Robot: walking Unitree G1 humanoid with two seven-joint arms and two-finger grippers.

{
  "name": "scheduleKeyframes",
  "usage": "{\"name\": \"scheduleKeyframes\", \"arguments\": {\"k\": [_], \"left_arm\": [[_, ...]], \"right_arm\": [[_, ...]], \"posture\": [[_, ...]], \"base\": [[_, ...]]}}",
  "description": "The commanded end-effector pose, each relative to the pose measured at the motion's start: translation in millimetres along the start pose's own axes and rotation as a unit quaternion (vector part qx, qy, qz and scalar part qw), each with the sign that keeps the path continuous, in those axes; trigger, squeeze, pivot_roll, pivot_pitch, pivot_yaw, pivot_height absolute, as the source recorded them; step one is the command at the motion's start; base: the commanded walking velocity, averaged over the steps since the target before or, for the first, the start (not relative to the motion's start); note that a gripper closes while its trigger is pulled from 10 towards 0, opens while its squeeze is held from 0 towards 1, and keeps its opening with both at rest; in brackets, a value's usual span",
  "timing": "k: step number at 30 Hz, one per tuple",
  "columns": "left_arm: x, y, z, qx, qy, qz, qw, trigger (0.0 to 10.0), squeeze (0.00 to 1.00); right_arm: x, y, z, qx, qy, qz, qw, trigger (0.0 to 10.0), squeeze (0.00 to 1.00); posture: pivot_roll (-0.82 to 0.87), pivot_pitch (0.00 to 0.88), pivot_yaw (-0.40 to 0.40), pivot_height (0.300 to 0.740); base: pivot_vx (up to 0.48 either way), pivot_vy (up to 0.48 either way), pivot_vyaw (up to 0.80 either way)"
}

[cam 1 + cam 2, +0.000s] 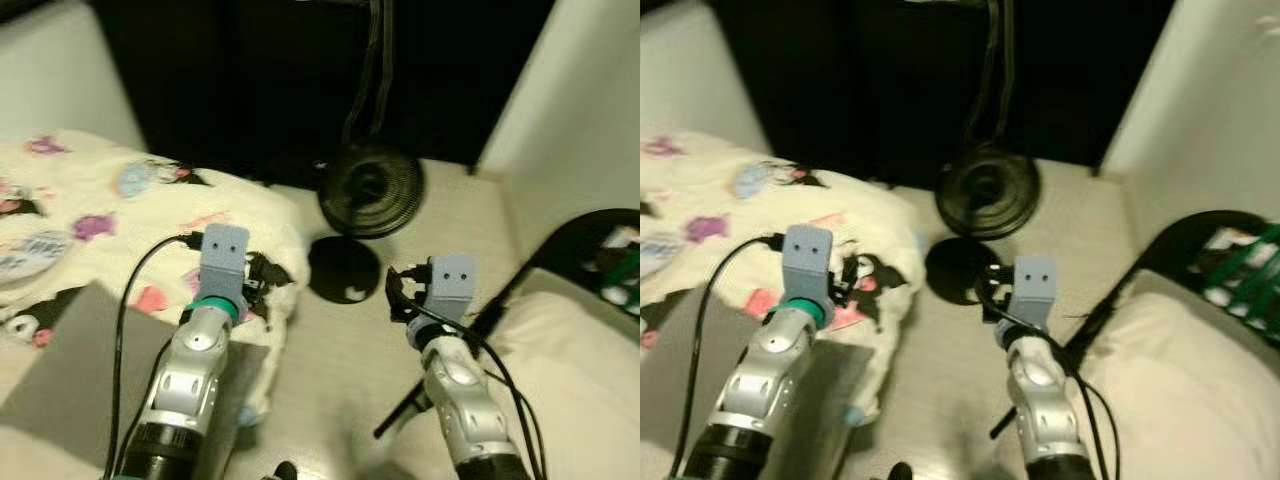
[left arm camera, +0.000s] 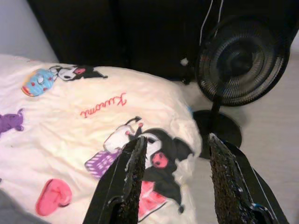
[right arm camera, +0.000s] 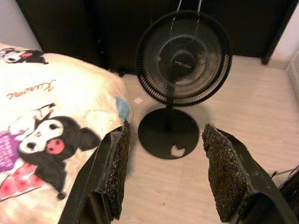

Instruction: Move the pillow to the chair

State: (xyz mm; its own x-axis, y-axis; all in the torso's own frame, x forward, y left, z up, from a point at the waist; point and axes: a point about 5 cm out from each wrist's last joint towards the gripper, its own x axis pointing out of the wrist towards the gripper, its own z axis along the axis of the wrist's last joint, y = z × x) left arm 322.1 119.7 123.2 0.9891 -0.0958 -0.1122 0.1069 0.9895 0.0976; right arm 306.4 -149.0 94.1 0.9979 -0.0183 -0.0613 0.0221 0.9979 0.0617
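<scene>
A plump cream pillow (image 1: 1185, 390) lies flat on the seat of the black chair (image 1: 1200, 235), on the robot's right, well apart from the black fan (image 1: 371, 187) standing on the floor.

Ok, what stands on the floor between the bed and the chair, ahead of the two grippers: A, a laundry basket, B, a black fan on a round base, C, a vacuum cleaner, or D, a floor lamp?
B: a black fan with a round grille stands on a flat round base, just past the open fingers of the right gripper.
</scene>
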Motion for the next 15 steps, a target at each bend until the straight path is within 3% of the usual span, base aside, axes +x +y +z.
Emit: {"name": "scheduleKeyframes", "arguments": {"k": [1, 15], "left_arm": [[-1.0, 1.7, -3.2, 0.003, 0.011, -0.002, 1.0, 10.0, 0.0], [-2.0, 0.6, -3.3, 0.011, 0.014, -0.011, 1.0, 10.0, 0.0]], "right_arm": [[-0.7, 1.4, -4.0, 0.004, 0.009, 0.0, 1.0, 10.0, 0.0], [1.5, 1.1, -1.8, 0.008, 0.004, -0.006, 1.0, 10.0, 0.0]], "posture": [[-0.01, 0.015, 0.017, 0.74], [-0.01, 0.015, 0.021, 0.74]], "base": [[0.0, 0.0, 0.8], [0.0, 0.0, 0.8]]}}
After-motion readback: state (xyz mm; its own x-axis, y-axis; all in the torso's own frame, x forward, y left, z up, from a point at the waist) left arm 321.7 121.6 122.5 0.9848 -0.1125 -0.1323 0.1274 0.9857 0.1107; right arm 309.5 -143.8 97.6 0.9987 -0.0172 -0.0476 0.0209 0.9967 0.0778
